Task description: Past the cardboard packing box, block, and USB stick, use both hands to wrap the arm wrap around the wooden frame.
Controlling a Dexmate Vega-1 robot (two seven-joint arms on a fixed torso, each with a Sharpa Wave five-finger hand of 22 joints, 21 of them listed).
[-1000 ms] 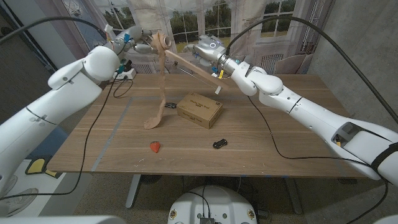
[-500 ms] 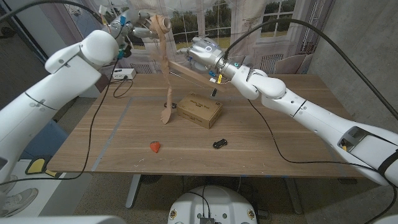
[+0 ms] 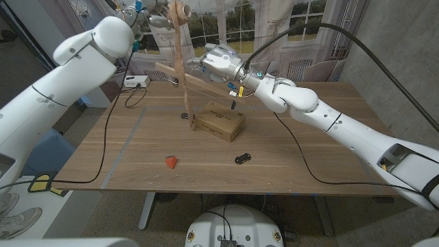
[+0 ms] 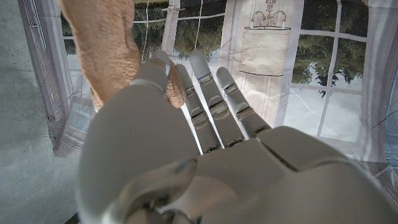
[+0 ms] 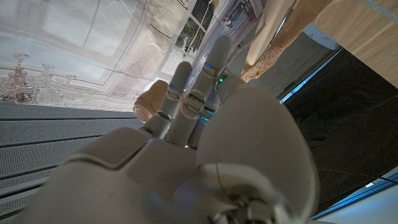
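The arm wrap [image 3: 180,41] is held high by the left hand [image 3: 156,15]; the wooden frame [image 3: 180,74] is gripped by the right hand's [image 3: 218,63] fingers above the table [image 3: 288,158].

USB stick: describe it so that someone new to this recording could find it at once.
Start from the wooden table and find the cardboard box near its middle. Just nearer the robot than the box, slightly toward its right, lies the USB stick. It is small, black and flat on the wood, unlike the red strawberry lying toward the robot's left.
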